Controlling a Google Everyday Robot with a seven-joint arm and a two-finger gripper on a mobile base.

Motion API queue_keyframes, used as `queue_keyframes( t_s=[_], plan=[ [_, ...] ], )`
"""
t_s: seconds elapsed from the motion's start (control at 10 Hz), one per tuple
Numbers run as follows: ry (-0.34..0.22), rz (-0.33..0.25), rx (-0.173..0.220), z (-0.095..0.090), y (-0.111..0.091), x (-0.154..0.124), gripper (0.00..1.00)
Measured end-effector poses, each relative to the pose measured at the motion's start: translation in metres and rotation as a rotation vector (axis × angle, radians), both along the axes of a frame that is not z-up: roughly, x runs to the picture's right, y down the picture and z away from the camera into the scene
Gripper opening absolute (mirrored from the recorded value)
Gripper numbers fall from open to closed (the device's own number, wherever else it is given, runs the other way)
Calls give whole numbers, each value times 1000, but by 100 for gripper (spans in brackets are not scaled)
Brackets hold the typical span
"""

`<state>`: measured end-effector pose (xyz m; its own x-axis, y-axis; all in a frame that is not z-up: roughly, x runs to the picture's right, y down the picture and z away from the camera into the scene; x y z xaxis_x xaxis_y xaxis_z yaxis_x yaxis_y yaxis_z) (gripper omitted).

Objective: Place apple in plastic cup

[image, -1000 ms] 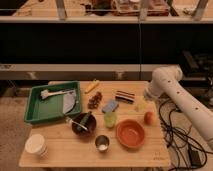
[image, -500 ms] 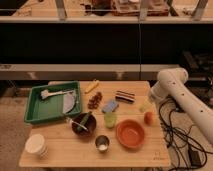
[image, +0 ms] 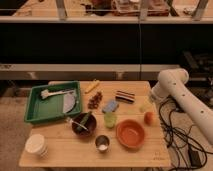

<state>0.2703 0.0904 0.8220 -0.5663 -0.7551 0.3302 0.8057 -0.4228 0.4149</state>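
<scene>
The apple (image: 149, 118) is a small orange-red fruit on the wooden table (image: 60, 150), near its right edge. The plastic cup (image: 110, 120) is yellow-green and stands upright at the table's middle, left of the apple and apart from it. My gripper (image: 146, 106) hangs at the end of the white arm (image: 172, 82), pointing down just above and behind the apple. The cup looks empty.
An orange bowl (image: 131, 133) sits between cup and apple, toward the front. A metal cup (image: 102, 143), a dark bowl with a utensil (image: 83, 124), a blue sponge (image: 109, 106), a dark packet (image: 124, 97), a green tray (image: 54, 102) and a white cup (image: 36, 146) also stand on the table. Cables (image: 177, 135) hang at the right.
The arm's upper joint has shifted to the right and slightly down. The gripper has moved a little at the same height over the apple. The table's objects have not moved.
</scene>
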Motion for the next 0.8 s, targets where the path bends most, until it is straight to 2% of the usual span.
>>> queue_keyframes(
  t_s=[0.1,0.3,0.6,0.8],
  plan=[
    [25,44,-6,-2,3,4,80],
    [74,50,-12,-3,11,3,80],
    [157,66,-61,7,20,3,80],
    [205,120,-90,14,29,5,80]
  ],
)
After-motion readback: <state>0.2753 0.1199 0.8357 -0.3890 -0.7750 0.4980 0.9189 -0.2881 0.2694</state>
